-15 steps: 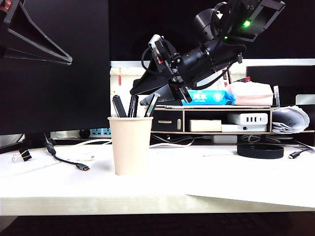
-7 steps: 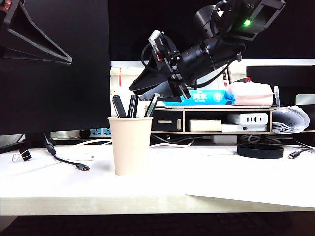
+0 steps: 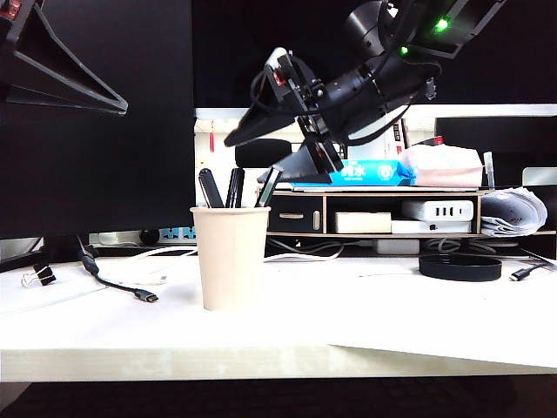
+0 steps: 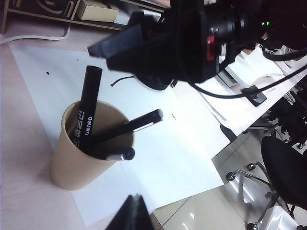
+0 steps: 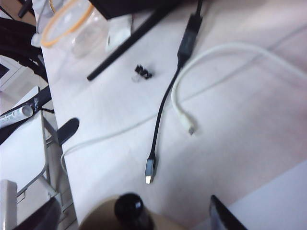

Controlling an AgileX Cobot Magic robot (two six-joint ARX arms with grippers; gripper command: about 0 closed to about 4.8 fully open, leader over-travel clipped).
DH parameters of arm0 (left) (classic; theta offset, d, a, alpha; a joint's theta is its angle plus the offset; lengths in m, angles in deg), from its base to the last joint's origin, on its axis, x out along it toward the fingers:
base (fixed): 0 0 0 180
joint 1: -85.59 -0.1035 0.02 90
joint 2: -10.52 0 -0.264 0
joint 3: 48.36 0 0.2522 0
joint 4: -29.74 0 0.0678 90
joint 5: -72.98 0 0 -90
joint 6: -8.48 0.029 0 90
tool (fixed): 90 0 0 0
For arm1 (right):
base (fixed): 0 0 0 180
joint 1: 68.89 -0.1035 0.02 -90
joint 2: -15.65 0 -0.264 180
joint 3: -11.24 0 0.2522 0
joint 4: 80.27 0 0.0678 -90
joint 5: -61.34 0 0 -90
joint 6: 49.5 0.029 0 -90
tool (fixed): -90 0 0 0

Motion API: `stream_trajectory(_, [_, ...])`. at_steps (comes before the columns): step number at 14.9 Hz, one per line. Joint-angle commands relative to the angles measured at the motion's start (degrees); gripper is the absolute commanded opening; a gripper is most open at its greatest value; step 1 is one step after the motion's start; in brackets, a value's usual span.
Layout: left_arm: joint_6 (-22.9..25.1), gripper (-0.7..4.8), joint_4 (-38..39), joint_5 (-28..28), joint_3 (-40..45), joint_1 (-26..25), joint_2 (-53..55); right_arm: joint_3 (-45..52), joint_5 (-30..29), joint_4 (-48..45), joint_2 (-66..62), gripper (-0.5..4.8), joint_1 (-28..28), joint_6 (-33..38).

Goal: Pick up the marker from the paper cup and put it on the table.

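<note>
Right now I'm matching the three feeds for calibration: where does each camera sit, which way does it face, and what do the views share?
Exterior view: level with the table front edge, facing the paper cup; the right gripper hangs open above it.
Left wrist view: looks down on the paper cup; the shut left fingertips and the right arm show.
Right wrist view: looks down at cables; right fingertips frame a marker.
All three share the cup's pens.

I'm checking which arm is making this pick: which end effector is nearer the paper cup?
Right. The right end effector hangs open just above the paper cup and its pens. The left end effector shows only its shut fingertips in its wrist view, looking down on the cup from farther off.
</note>
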Motion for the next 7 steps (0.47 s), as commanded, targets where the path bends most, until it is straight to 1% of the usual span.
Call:
stream_trajectory(1, [0.2,-0.05,-0.7,-0.3,-0.4,0.0,-0.2,-0.3,0.1,1.0,0.4,4.0,0.0,-0.6])
stream_trajectory(2, [0.3,-0.05,-0.7,-0.3,-0.4,0.0,-0.2,-0.3,1.3,1.0,0.4,4.0,0.0,-0.6])
stream_trajectory(7, [0.3,-0.05,-0.7,-0.3,-0.4,0.0,-0.2,-0.3,2.2,0.5,-0.7,3.97,-2.5,-0.6])
